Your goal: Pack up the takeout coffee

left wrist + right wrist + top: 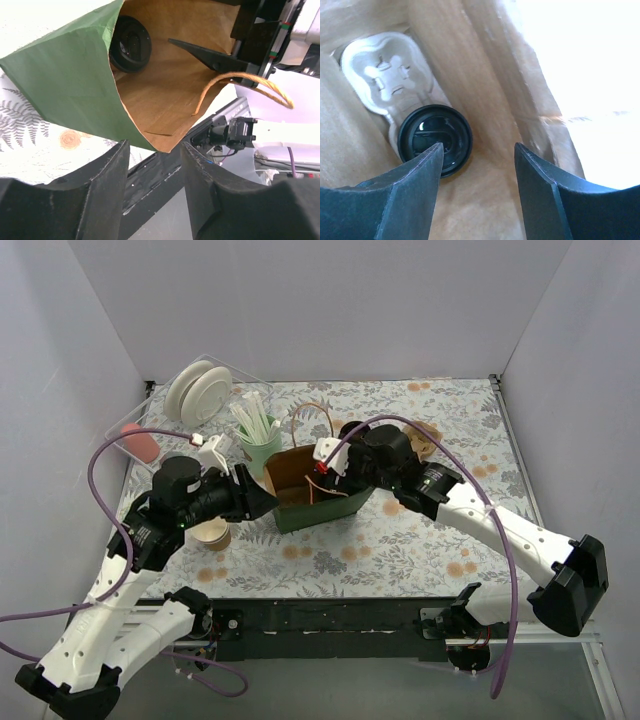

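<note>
The takeout coffee stands deep inside the paper bag (pixel 312 502), which is green outside and kraft-brown inside. Only the coffee's black lid shows, in the right wrist view (pixel 435 140) and the left wrist view (pixel 131 44). It sits at the end of a pale moulded-pulp carrier (pixel 387 75) on the bag's floor. My right gripper (pixel 477 160) is open and empty inside the bag's mouth, above the lid; it also shows in the top view (pixel 325 475). My left gripper (pixel 152 150) is open at the bag's left rim, the bag's corner just beyond its fingertips, untouched.
A mint-green cup of white straws (pixel 258 445) stands behind the bag. A dish rack with white plates (pixel 197 392) and a pink object (pixel 140 445) sit at the back left. A second brown cup (pixel 212 533) stands by my left arm. Brown items (pixel 422 438) lie behind my right arm.
</note>
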Tool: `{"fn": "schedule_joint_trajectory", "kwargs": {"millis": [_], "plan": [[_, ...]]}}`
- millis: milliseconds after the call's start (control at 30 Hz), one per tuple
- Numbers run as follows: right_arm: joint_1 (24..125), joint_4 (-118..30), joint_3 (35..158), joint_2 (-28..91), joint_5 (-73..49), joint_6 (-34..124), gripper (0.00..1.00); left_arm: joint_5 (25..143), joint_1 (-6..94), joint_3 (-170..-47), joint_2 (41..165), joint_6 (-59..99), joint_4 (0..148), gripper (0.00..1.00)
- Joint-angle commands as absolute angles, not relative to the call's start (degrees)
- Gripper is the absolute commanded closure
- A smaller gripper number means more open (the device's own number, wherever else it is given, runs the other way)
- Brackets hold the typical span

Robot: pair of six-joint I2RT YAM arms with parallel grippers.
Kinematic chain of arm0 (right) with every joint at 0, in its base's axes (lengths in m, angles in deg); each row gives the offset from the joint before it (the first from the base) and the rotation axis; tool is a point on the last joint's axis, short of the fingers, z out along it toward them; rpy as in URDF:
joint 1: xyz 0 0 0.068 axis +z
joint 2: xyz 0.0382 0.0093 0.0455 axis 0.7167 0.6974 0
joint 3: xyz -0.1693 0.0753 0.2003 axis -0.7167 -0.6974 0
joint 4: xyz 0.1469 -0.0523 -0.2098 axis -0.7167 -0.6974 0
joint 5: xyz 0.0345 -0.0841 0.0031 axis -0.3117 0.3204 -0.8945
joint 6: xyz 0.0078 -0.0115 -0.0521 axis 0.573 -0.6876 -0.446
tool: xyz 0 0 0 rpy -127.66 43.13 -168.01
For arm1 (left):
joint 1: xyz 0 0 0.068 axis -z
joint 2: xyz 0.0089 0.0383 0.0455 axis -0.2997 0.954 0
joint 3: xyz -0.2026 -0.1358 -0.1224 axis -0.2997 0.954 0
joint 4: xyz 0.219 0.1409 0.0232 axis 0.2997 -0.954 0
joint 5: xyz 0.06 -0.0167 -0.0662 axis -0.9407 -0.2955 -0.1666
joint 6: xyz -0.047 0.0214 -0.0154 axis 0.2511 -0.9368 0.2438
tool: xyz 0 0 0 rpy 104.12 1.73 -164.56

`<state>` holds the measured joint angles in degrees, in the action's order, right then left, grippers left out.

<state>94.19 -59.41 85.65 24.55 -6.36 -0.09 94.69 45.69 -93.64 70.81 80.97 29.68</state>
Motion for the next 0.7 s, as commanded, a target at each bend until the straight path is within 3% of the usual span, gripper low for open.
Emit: {"fn": "schedule_joint_trajectory", "kwargs": {"millis": [0, 233, 667], "plan": [[93.68, -55.2, 89.18, 23.96, -4.3, 1.93, 0.34, 91.6, 45.74, -97.35, 71.12, 78.95, 27.1, 0.53], [93.33, -56.69, 91.65, 24.31, -4.3, 3.69, 0.33, 89.05, 45.74, -99.03, 70.68, 77.36, 26.04, 0.35], [92.8, -58.18, 96.04, 23.61, 0.88, 5.1, 0.34, 80.09, 45.74, -107.11, 75.32, 74.99, 24.03, 0.22]]}}
